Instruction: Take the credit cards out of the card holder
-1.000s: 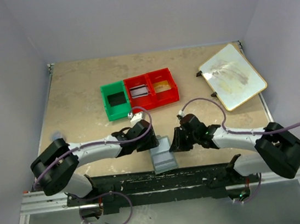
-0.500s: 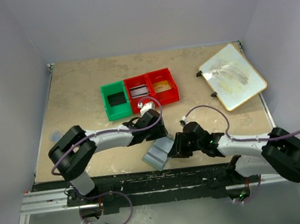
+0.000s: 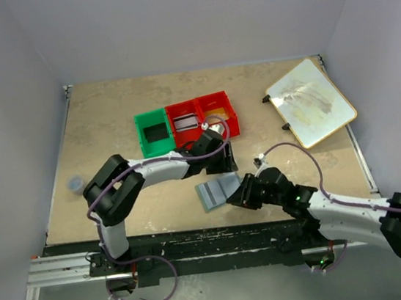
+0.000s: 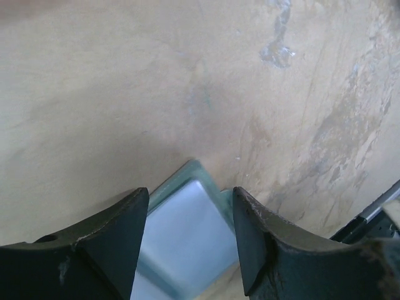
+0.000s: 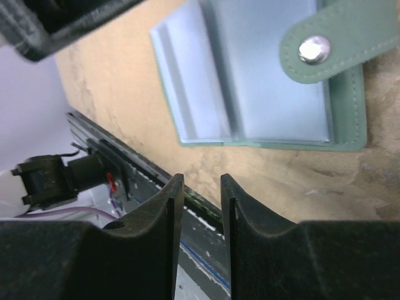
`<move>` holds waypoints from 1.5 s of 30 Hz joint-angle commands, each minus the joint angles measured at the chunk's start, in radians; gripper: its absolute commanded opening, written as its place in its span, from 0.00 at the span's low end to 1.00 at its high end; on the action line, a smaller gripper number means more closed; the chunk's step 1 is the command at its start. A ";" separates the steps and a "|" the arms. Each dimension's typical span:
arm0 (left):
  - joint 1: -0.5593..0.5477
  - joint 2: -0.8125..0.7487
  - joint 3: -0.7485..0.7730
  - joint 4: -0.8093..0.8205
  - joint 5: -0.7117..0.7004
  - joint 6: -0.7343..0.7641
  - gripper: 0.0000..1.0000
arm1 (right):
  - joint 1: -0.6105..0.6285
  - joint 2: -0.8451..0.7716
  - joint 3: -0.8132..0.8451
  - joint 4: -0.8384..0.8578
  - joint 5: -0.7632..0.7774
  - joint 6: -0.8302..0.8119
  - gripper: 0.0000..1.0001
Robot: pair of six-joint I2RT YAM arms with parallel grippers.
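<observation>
Grey-green outside and pale blue inside, the card holder [image 3: 216,191] lies open on the table [image 3: 109,132] near its front edge. The right pincer [image 5: 199,184] is just beside it, fingers parted slightly and gripping nothing. The left pincer [image 4: 190,195] stands wide with a pale blue corner [image 4: 187,228] between its fingers; whether it is gripped, I cannot tell. One credit card [image 3: 186,121] lies in the red bin [image 3: 206,137].

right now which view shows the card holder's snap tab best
Right wrist: the snap tab and its metal button show large and sharp on the card holder. Top view shows the holder small, tab indistinct; left wrist only a pale corner.
</observation>
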 commanded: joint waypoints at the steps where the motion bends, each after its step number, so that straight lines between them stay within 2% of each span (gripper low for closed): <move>1: 0.073 -0.202 -0.001 -0.088 -0.077 0.068 0.56 | 0.006 -0.137 0.047 -0.119 0.119 -0.014 0.33; 5: 0.091 -0.385 -0.048 -0.166 -0.236 0.054 0.58 | 0.006 -0.151 0.066 -0.078 0.110 -0.059 0.36; 8: 0.091 -0.512 -0.138 -0.185 -0.350 -0.004 0.58 | 0.006 -0.043 0.178 -0.128 0.157 -0.181 0.49; 10: 0.092 -0.579 -0.219 -0.199 -0.397 -0.037 0.58 | 0.006 0.051 0.260 -0.151 0.158 -0.233 0.49; 14: 0.092 -0.680 -0.338 -0.218 -0.425 -0.099 0.58 | 0.006 0.238 0.398 -0.180 0.096 -0.280 0.38; 19: 0.092 -0.763 -0.416 -0.229 -0.414 -0.137 0.58 | 0.005 0.364 0.450 -0.177 0.085 -0.265 0.36; 30: 0.092 -0.774 -0.423 -0.248 -0.374 -0.116 0.58 | -0.008 0.508 0.486 -0.212 0.080 -0.258 0.36; 35: 0.092 -0.757 -0.423 -0.223 -0.344 -0.112 0.58 | -0.017 0.508 0.487 -0.256 0.111 -0.265 0.37; 45: 0.091 -0.710 -0.407 -0.178 -0.251 -0.086 0.58 | -0.036 0.507 0.424 -0.216 0.081 -0.240 0.38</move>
